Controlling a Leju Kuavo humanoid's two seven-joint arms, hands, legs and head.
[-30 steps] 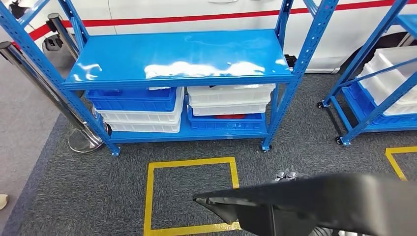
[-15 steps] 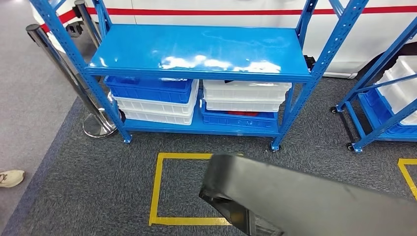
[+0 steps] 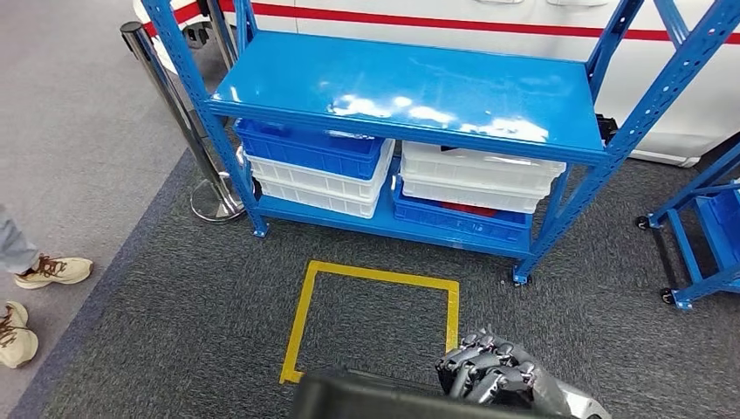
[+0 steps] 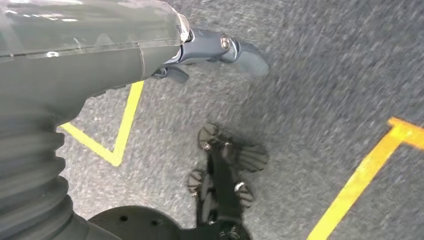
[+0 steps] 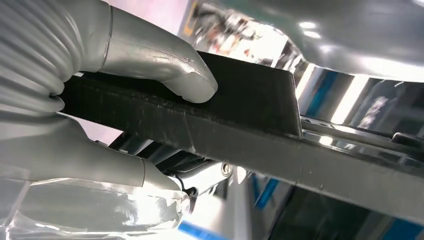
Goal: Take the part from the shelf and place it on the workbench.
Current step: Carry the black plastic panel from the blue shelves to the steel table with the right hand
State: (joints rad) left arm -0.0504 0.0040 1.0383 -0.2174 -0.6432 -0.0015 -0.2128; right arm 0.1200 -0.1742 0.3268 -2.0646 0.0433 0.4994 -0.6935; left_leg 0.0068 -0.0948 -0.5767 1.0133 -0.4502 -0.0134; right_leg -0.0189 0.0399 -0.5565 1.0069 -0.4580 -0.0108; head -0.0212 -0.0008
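Blue shelf (image 3: 410, 87) with glossy white glare, far centre. Beneath, blue bins (image 3: 305, 150) and white bins (image 3: 476, 175), something red showing in the lowest right one. Dark grey speckled carpet (image 3: 174, 297), yellow taped square (image 3: 375, 319) near centre. Black part (image 5: 240, 120) under a pale grey right hand (image 5: 150, 65). White vehicle (image 3: 541, 35), red stripe, far.
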